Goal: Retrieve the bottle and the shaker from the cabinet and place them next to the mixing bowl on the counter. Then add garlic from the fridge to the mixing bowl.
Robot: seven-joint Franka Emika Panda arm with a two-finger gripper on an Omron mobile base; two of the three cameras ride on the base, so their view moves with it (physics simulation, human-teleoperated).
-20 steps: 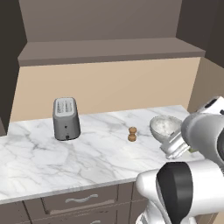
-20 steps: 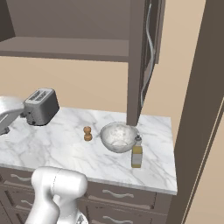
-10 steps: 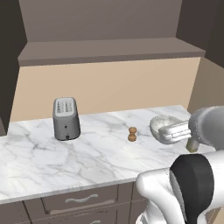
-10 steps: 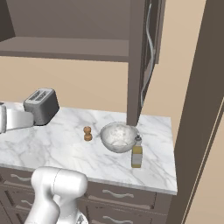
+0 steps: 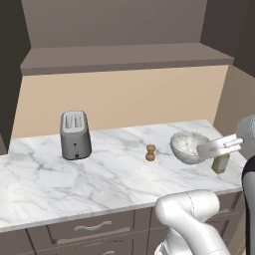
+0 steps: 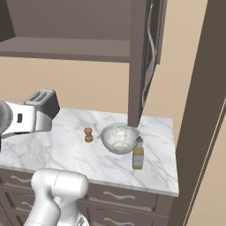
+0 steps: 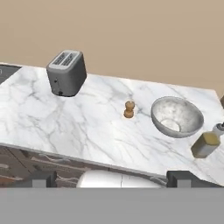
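On the counter [image 6: 66, 150]: shaker [image 6: 88, 134] left of bowl [image 6: 120, 137], apart | bottle [image 6: 138, 153] just beside bowl, upright | toaster [image 5: 75, 135] far left | gripper [image 7: 111, 178] released, empty

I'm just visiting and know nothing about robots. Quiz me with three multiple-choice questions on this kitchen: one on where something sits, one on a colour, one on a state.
1. The shaker stands:
A. inside the mixing bowl
B. on the counter between toaster and mixing bowl
C. on the cabinet shelf

2. The toaster is:
A. grey
B. red
C. yellow

3. The mixing bowl is:
A. overturned
B. upright and empty
C. full of garlic

Answers:
1 B: it rests on the counter, left of the bowl.
2 A: its body is dark grey.
3 B: the hand view shows a bare interior.
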